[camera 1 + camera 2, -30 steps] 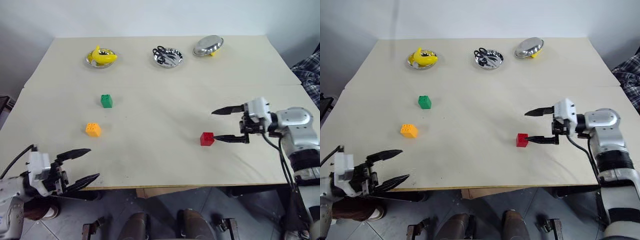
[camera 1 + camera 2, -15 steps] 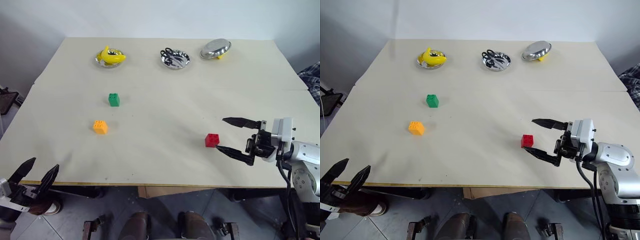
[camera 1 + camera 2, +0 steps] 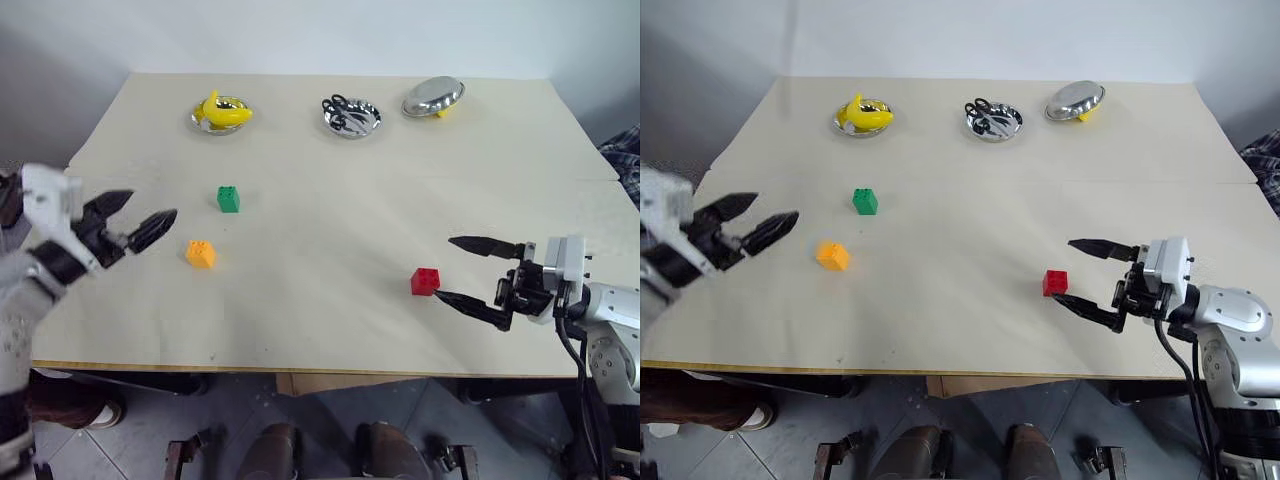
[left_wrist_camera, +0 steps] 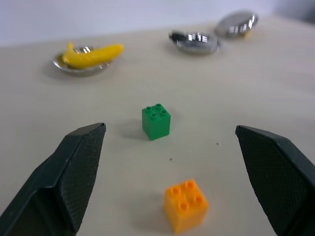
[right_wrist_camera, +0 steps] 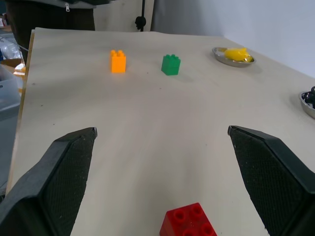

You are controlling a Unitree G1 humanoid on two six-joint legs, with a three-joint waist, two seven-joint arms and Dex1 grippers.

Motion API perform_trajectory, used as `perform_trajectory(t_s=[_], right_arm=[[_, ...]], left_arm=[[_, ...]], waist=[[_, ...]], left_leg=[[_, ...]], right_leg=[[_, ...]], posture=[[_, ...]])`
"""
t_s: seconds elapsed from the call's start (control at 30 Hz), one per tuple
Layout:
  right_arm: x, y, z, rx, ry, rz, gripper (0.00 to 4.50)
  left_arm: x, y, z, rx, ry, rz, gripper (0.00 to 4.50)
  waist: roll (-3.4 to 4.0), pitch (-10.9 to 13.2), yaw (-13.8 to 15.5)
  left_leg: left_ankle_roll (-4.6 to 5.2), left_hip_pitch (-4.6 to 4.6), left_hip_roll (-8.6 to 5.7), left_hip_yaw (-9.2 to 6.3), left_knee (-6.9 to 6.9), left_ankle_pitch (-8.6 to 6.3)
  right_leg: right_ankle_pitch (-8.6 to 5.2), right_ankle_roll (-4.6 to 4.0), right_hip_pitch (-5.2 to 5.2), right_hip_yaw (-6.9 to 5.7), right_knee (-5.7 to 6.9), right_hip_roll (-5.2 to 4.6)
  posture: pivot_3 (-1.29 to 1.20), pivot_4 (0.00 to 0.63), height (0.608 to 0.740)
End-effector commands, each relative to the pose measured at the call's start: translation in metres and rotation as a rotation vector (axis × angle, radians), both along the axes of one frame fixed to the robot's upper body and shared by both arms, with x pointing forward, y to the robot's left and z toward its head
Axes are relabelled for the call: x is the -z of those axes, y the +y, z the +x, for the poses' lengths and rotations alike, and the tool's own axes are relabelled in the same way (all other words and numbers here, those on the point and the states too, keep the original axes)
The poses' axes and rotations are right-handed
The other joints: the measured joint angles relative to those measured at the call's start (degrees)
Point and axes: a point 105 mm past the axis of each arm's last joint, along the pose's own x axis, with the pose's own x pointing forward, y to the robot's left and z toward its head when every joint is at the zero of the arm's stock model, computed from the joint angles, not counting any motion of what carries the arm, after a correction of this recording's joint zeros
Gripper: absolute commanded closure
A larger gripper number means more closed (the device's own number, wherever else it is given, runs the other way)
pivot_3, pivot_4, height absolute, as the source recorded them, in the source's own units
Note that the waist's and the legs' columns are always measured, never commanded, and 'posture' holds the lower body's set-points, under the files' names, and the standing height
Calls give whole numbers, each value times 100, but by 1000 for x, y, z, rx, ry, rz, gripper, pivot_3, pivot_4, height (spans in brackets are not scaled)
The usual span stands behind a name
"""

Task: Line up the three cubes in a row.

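Plastic studded cubes, all loose on the table (image 3: 330, 160), not in a row yet. Red cube (image 3: 425, 281) sits near the front, just off the right gripper (image 3: 468, 272), whose fingers are spread wide, nothing held. Orange-yellow cube (image 3: 200, 253) and green cube (image 3: 228, 199) lie close together on the left side, well apart from red. Left gripper (image 3: 140, 220) hovers beside the orange-yellow one, fingers apart, empty. Cubes look light, rigid, smooth-sided, probably slide easily; best pinched across two flat opposite side faces, below the studs.
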Motion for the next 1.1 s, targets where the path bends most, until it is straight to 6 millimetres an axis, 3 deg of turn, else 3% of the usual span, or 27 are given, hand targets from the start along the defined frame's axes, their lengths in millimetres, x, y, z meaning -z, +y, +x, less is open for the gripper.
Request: perform_trajectory(t_s=[0.03,0.27,0.53,0.77,1.1], right_arm=[[-20,3,-3,-33,-46,7,21],[-44,4,2,-4,-53,71,21],[-44,12,-3,-8,-29,81,21],[-41,19,-6,-34,-17,84,21],[-39,22,-8,-40,-9,93,21]], left_arm=[[3,-5,26,-79,182,35,0],[19,-17,79,-215,410,66,0],[24,-43,117,-231,427,43,0],[30,-56,139,-265,435,66,0],[34,-72,153,-263,412,48,0]], waist=[[-1,0,4],[-7,3,12],[-39,22,25],[-48,27,30],[-77,45,29]], left_leg=[[0,0,1,-1,1,0],[-2,-23,-9,0,2,1],[-3,-55,-10,8,13,2],[-3,-55,-13,15,14,2],[-3,-55,-16,18,17,2]], right_leg=[[0,0,-3,-1,2,2],[1,2,-45,-1,66,13],[1,3,-85,-17,87,15],[2,4,-85,-57,89,12],[2,6,-88,-66,97,8]], posture=[[0,150,740],[0,150,740],[0,150,740],[0,150,740],[0,150,740]])
